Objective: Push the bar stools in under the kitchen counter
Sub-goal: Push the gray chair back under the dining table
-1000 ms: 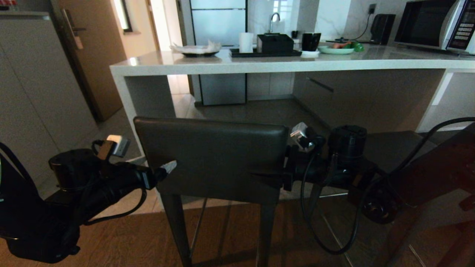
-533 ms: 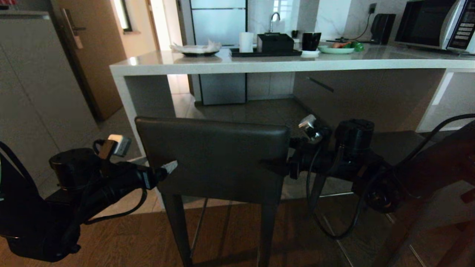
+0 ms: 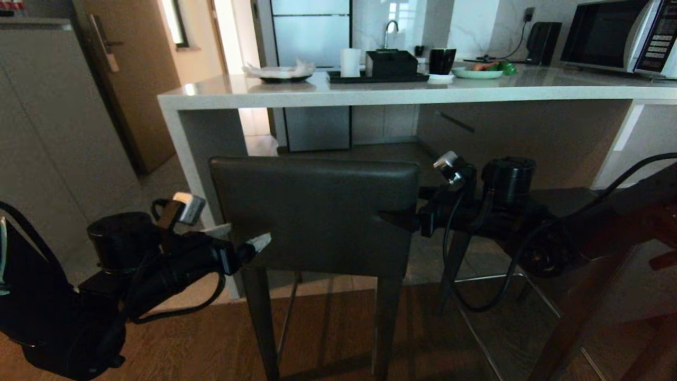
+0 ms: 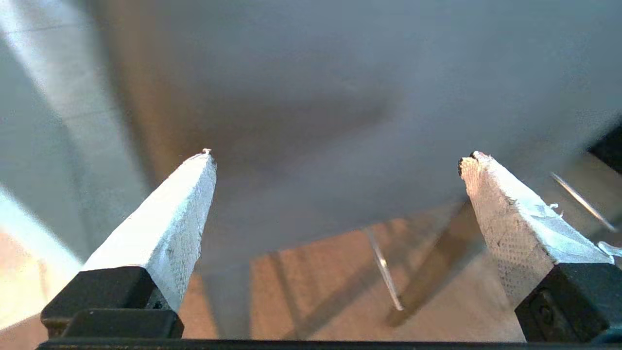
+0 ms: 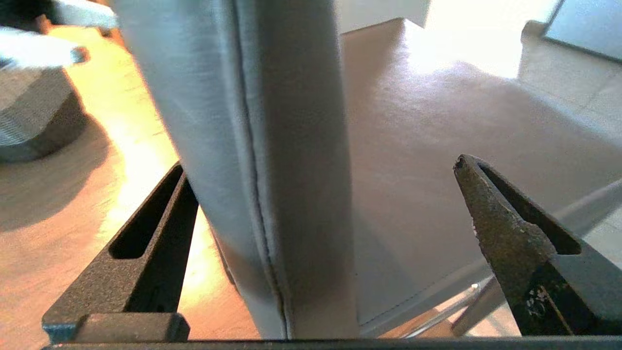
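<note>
A tall bar stool with a dark grey-black padded leather backrest [image 3: 317, 214] and slim dark legs stands on the wood floor, just near of the long pale grey-white stone kitchen counter [image 3: 370, 92], its back facing the robot. The seat looks close to the counter's near edge, though the backrest hides how far under it reaches. A second dark stool seat [image 3: 560, 198] sits to the right, mostly behind the right arm.

The left gripper [image 4: 335, 155] is at the backrest's lower left corner, its white-taped fingers [image 4: 170, 218] spread wide and the leather panel filling the space ahead of them; nothing is clamped. The right gripper [image 5: 325, 165] is at the backrest's right edge, its dark fingers [image 5: 491, 228] wide apart and straddling the stitched side of the pad without pinching it.

On the counter stand a white cup [image 3: 350, 62], a black tray [image 3: 376, 77], a green plate of food [image 3: 478, 70] and a microwave [image 3: 619, 34].
</note>
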Motion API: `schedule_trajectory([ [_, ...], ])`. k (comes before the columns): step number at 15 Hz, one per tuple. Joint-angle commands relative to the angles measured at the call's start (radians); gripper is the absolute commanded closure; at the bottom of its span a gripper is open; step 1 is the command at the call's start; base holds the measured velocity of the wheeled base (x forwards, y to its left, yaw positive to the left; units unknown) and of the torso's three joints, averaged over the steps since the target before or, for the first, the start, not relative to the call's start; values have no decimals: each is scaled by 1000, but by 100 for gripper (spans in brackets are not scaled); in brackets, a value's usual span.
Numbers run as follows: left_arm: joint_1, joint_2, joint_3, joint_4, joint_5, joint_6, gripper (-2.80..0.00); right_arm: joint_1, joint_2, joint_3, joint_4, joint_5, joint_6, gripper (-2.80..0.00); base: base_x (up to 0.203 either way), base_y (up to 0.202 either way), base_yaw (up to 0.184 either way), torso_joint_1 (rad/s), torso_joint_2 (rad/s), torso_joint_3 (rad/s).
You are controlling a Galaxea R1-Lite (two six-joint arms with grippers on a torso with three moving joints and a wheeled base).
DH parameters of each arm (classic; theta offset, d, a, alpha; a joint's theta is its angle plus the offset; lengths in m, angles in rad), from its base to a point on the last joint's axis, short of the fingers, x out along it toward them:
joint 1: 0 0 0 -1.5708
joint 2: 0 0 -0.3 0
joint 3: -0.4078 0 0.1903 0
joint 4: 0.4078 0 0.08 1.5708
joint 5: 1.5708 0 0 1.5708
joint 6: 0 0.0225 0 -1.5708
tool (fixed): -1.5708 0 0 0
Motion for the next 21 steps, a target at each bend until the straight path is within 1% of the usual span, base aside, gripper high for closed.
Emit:
schedule_trajectory([
  [1, -16, -7, 2, -8, -2, -1, -280, -2, 24, -17, -1, -12, -3, -280, 0, 0, 0, 0, 0, 0],
  [3, -12, -13, 5, -8, -2, -1, -280, 6, 10, -5, -5, -12, -4, -280, 0, 0, 0, 0, 0, 0],
  [4, 1, -15, 6, -8, -1, -1, -280, 10, -4, 15, -6, -11, -6, -280, 0, 0, 0, 0, 0, 0],
  [7, 80, -30, 3, -8, -9, -2, -280, 28, -43, 96, -21, -9, -30, -280, 0, 0, 0, 0, 0, 0],
  [9, 125, -40, 0, -7, -17, -2, -280, 50, -66, 150, -53, -9, -32, -280, 0, 0, 0, 0, 0, 0],
  [10, 141, -40, -3, -5, -30, -2, -280, 62, -82, 178, -61, -9, -32, -280, 0, 0, 0, 0, 0, 0],
  [11, 147, -33, -3, -5, -57, -2, -280, 69, -96, 203, -68, -9, -32, -280, 0, 0, 0, 0, 0, 0],
  [13, 147, 1, -21, -7, -102, -2, -280, 74, -120, 234, -80, -10, -30, -280, 0, 0, 0, 0, 0, 0],
  [15, 146, 48, -87, -9, -138, 0, -280, 74, -150, 263, -79, -18, -29, -280, 0, 0, 0, 0, 0, 0],
  [17, 147, 85, -158, -10, -212, 0, -280, 75, -170, 283, -79, -30, -27, -280, 0, 0, 0, 0, 0, 0],
  [18, 146, 101, -186, -10, -234, -1, -280, 79, -177, 296, -79, -30, -26, -280, 0, 0, 0, 0, 0, 0],
  [21, 146, 146, -219, -10, -242, 1, -280, 97, -189, 311, -81, -33, -24, -280, 0, 0, 0, 0, 0, 0],
])
